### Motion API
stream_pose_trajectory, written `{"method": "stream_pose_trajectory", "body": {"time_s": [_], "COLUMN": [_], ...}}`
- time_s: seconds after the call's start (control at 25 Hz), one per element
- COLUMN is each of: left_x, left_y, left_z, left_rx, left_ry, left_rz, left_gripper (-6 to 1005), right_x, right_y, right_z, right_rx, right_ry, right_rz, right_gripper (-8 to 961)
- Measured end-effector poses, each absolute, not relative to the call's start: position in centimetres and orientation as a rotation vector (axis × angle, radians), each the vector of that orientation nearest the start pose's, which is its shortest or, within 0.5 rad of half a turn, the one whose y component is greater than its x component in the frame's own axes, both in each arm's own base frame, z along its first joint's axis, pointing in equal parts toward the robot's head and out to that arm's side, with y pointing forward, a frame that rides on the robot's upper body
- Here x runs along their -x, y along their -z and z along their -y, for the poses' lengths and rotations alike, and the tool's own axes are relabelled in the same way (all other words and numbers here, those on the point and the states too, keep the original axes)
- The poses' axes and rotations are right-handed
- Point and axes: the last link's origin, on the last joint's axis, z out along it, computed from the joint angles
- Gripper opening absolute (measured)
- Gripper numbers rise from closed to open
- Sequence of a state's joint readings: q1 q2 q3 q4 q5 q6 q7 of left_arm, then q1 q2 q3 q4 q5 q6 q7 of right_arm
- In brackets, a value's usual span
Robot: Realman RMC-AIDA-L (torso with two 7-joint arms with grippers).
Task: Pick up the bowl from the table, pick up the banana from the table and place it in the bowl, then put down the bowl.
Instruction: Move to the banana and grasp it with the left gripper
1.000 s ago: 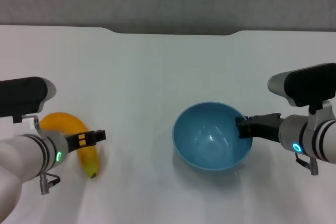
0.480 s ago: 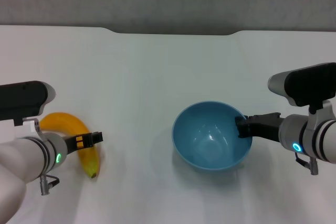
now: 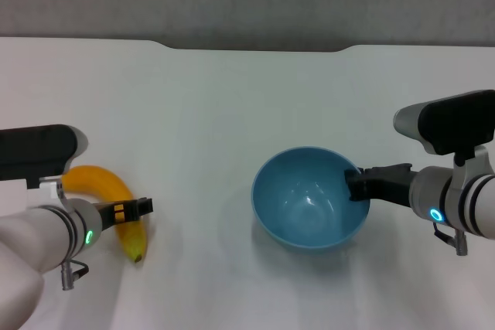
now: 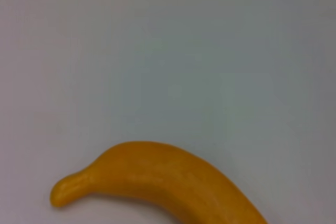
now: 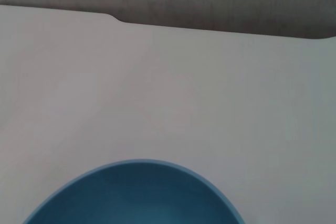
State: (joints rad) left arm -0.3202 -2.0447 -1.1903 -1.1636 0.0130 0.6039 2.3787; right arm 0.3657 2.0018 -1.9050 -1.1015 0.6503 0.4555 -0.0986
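Left gripper (image 3: 138, 208): you have it at about 8 o'clock on the surface, over the middle of the banana. Its fingers are not pinched on the fruit, but how far they are open cannot be told from any view.
Left arm pose: forearm low, coming in from the left edge and pointing toward 3 o'clock.
Banana (image 3: 116, 205): it lies flat on the white surface (image 3: 232, 113) at 8 o'clock, well apart from the bowl, dark tip toward you. The left wrist view shows the stem end resting on the surface.
Banana handling: probably light, firm but bruisable, with a smooth skin that may slide. Take it across the thick middle, where the curve is least.
Bowl (image 3: 309, 199): light blue, upright and empty, at about 5 o'clock.
Bowl handling: likely light, stiff plastic with glossy, slippery walls. The rim is your only real hold, and it may tilt when lifted from one side.
Right gripper (image 3: 356, 185): its fingers look closed on the bowl's rim at the 3 o'clock side.
Right arm pose: forearm roughly level, reaching toward 9 o'clock.
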Motion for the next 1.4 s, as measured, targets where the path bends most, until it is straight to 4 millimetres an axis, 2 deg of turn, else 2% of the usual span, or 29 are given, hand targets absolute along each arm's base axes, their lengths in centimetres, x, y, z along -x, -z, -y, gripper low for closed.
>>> {"method": "stream_pose_trajectory", "body": {"time_s": [0.76,1.08,1.4], "left_x": [27.02,27.01,27.06], "left_y": [5.93,5.93,5.91], "left_z": [-35.34,-35.33,-35.28], "left_rx": [1.696,1.697,1.704], "left_ry": [0.051,0.050,0.050], "left_rz": [1.339,1.337,1.327], "left_gripper": [882,670,536], "right_x": [-24.26,-24.19,-24.27], "right_y": [6.51,6.48,6.49], "right_z": [-36.42,-36.41,-36.38], "right_rx": [2.128,2.129,2.127], "right_ry": [-0.111,-0.114,-0.113], "right_rz": [-1.059,-1.057,-1.059], "right_gripper": [43,43,43]}}
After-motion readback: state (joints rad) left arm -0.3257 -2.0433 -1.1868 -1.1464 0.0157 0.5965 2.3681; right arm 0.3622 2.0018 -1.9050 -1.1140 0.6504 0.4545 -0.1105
